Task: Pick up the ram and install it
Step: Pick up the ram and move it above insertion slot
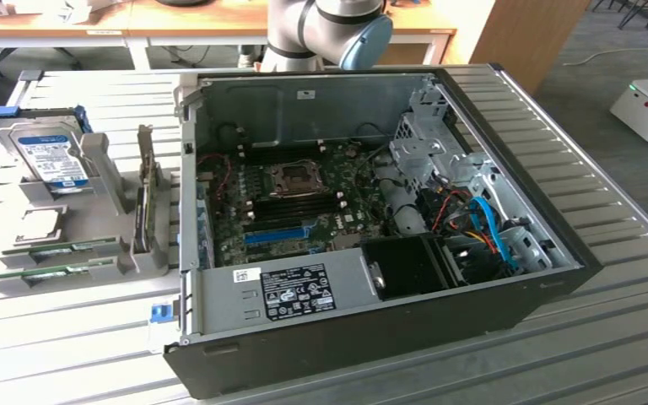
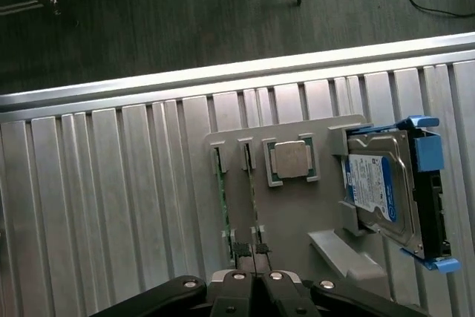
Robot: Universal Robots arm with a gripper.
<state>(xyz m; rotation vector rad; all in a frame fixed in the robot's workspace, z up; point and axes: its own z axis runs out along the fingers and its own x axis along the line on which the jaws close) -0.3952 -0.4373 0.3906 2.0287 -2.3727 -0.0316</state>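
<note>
The ram [image 1: 63, 251] stood on edge in the grey holder [image 2: 297, 213] at the lower left of the exterior view, on the slatted surface [image 1: 77, 337]. The pincer [image 2: 252, 261] faced the holder, fingers together, gripping nothing.

- The exterior view sits high and off the arm [image 1: 321, 34]. It looks down at a slant over the ridged table [image 1: 594, 337] from fairly far, with the open computer case [image 1: 336, 295] in the middle of the frame.
- The wrist view looks almost straight down past the gripper [image 2: 252, 257], from closer, onto the table and the dark floor [image 2: 185, 12] beyond its edge.
- Both views share the grey holder [image 1: 94, 211] [image 2: 297, 213] with the hard drive [image 1: 54, 156] [image 2: 375, 191], at the exterior view's left.
</note>
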